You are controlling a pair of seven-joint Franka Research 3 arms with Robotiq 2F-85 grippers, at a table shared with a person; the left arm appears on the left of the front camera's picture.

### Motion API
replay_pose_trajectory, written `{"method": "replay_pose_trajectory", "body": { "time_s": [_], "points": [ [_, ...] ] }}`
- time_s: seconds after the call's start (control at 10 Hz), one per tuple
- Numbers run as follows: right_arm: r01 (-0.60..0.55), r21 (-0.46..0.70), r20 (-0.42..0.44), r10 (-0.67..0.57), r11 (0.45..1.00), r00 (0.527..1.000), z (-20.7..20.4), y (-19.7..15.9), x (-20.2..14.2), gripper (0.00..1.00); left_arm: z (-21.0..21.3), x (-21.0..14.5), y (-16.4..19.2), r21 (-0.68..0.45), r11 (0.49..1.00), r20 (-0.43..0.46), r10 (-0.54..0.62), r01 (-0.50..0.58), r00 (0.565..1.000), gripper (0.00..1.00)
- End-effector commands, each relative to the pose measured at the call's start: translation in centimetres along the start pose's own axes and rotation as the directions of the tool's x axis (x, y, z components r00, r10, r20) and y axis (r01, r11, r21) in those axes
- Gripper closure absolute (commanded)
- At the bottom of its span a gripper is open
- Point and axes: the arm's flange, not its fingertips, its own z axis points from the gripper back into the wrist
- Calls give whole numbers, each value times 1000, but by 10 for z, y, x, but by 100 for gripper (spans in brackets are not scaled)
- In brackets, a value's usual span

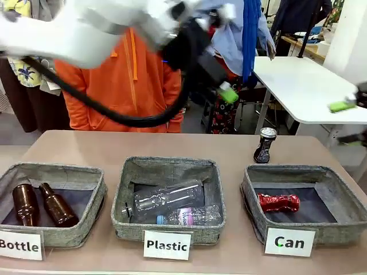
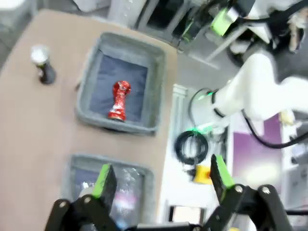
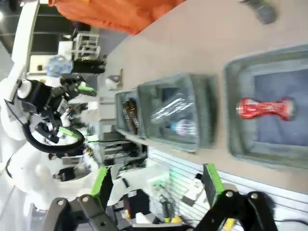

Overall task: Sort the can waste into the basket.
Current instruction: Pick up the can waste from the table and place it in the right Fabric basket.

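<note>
The shiny red crushed can (image 1: 278, 201) lies on the dark floor of the grey basket (image 1: 250, 189) labelled "Can", at the right. The black-blue can (image 1: 264, 145) stands upright on the table just behind that basket. My left gripper (image 1: 226, 91) hangs high over the table's far side. From its wrist it looks down, open and empty (image 2: 161, 178), with the red can (image 2: 119, 99) and black-blue can (image 2: 43, 65) far below. My right gripper (image 1: 344, 105) is at the right edge, raised, open and empty (image 3: 157, 182); the red can (image 3: 264, 108) lies in the basket (image 3: 231, 120).
The middle basket (image 1: 169, 169), labelled "Plastic", holds clear plastic bottles (image 1: 166, 200). The left basket (image 1: 86, 172), labelled "Bottle", holds two brown glass bottles (image 1: 56, 205). A person in an orange hoodie (image 1: 123, 86) stands at the far side. A white table (image 1: 309, 86) is behind at the right.
</note>
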Motion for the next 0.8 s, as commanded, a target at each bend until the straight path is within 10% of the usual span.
{"method": "replay_pose_trajectory", "body": {
  "time_s": [0.0,0.4,0.7],
  "points": [
    [117,72,-64,-112,991,992,-48,8,0,0,35,-87,-23,-46,986,125,165,-161,978,0],
    [339,283,-234,-278,897,932,-110,-15,18,0,118,-239,-20,-166,817,359,572,-553,737,0],
    [341,270,-245,-278,900,929,-114,-27,29,0,138,-381,-18,-247,785,589,587,-568,555,0]
  ]
}}
